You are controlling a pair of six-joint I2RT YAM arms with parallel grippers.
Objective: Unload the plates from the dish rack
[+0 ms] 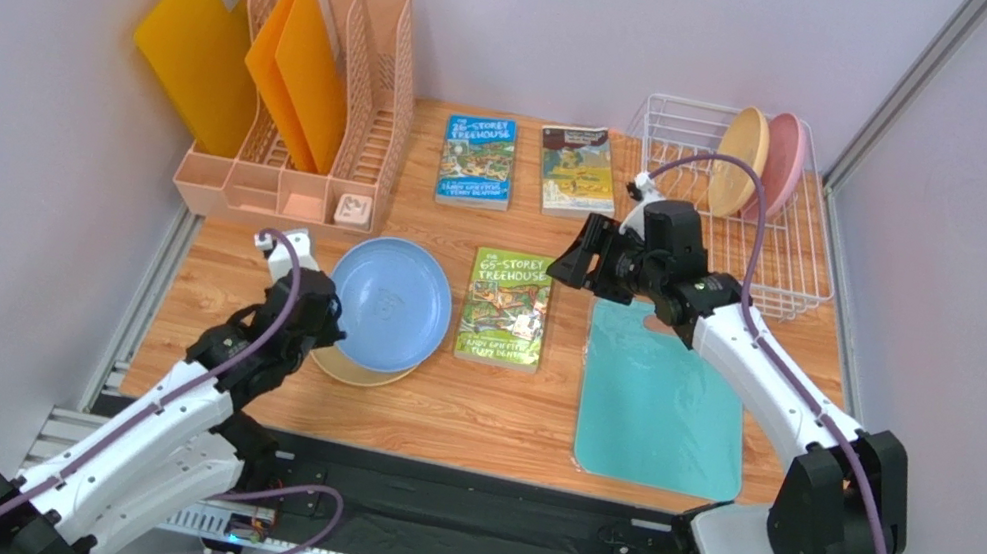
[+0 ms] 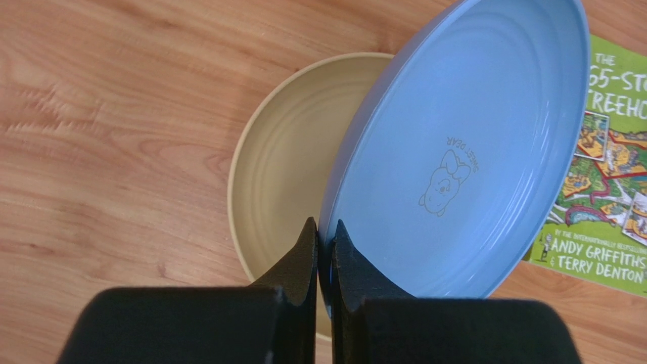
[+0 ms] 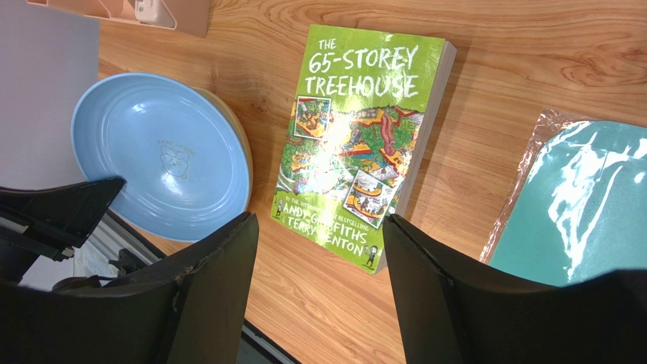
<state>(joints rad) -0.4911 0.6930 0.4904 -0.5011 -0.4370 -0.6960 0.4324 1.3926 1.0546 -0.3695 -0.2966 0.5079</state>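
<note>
Blue plate [image 2: 456, 167]: pinched by near rim, tilted over tan plate [image 2: 288, 167] lying flat on table [image 1: 506, 417], likely for stacking. Left claw [image 2: 324, 227]: clamped tight on that rim. Right claw [image 3: 317, 224]: wide open, empty, hovering over green book [image 1: 505, 307]. Pale yellow plate [image 1: 738, 161], pink plate [image 1: 784, 161]: upright in dish rack [image 1: 791, 269], far right, not yet unloaded.

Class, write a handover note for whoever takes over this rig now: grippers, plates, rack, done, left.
Left gripper: shut on the blue plate's rim, holding it tilted over the tan plate on the table.
Right gripper: open, empty, above the table near the rack.
Done: tan out, blue nearly stacked.
Left: release blue, then unload the yellow plate and pink plate, upright in the rack.
</note>
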